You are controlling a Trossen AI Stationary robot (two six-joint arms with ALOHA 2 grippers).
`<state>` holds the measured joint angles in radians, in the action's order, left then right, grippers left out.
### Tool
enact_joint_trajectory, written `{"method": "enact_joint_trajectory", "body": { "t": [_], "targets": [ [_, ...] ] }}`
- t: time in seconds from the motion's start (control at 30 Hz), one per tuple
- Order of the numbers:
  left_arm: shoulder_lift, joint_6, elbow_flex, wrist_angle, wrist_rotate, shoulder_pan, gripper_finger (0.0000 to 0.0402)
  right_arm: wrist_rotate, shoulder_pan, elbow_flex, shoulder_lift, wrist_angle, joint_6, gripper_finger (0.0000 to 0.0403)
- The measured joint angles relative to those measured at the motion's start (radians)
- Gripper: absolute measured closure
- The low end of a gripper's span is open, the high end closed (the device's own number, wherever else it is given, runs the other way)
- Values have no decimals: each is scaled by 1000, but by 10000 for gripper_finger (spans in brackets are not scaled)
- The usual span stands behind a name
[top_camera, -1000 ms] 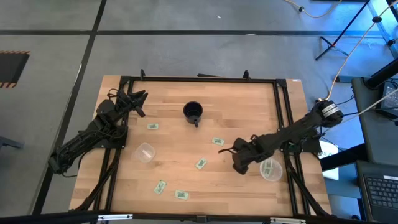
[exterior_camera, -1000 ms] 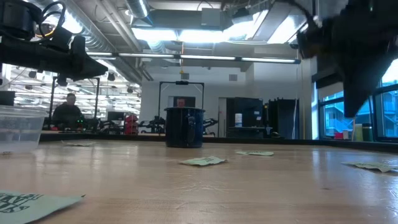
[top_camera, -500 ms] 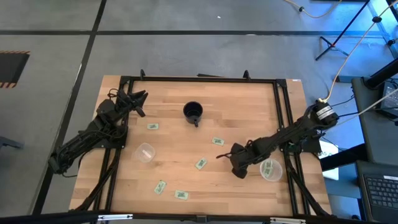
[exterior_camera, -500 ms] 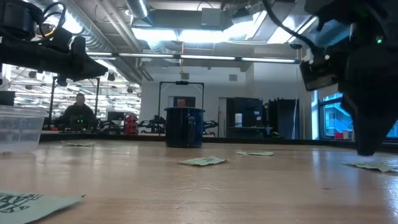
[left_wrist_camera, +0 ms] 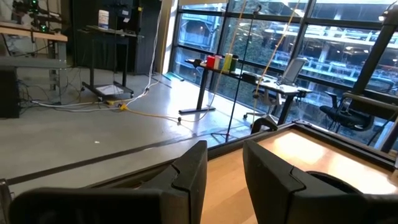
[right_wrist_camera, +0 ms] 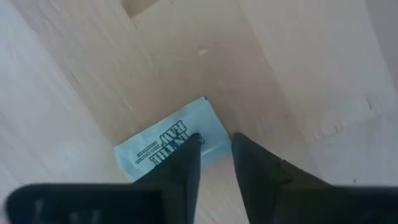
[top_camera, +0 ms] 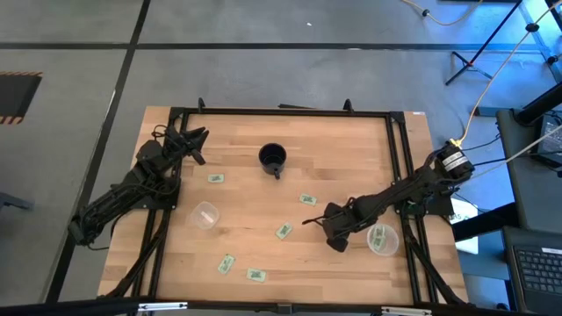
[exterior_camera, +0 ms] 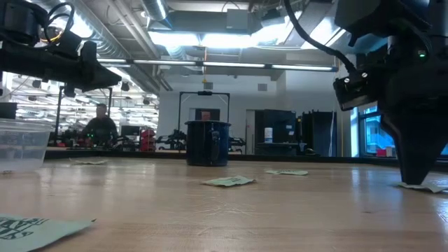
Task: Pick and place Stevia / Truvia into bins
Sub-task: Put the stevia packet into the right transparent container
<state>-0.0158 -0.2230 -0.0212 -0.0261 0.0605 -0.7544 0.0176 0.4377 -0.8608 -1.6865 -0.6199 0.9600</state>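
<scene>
While the left hand waits at the far left corner of the tabletop with its fingers a little apart and nothing in them, the right hand has come down low since a moment ago. A second back it hung higher, beside the right cup. Now its tips reach the wood at a pale green sachet lying flat there, just beside that cup. In the right wrist view the two dark fingers stand on either side of the sachet's edge with a thin gap between them. They look like they are closing in, but I cannot tell if they have a hold on the paper yet. So the pick seems to be just starting. The right cup already has at least one sachet in it. The left cup looks like it has none. More sachets lie loose on the wood: one near the black mug, one by the left arm, one in the middle and two at the near edge. Lots of picking is left to do.
</scene>
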Motion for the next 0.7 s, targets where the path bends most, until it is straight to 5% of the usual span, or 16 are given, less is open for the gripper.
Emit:
{"method": "enact_joint_trajectory", "body": {
  "t": [0.4, 0.7],
  "targets": [
    [0, 0, 0, 1, 0, 0, 302, -3, -9, 1, 8, -11, 1, 396],
    [0, 0, 0, 0, 0, 0, 302, 15, -7, 1, 4, -14, 6, 382]
  ]
}}
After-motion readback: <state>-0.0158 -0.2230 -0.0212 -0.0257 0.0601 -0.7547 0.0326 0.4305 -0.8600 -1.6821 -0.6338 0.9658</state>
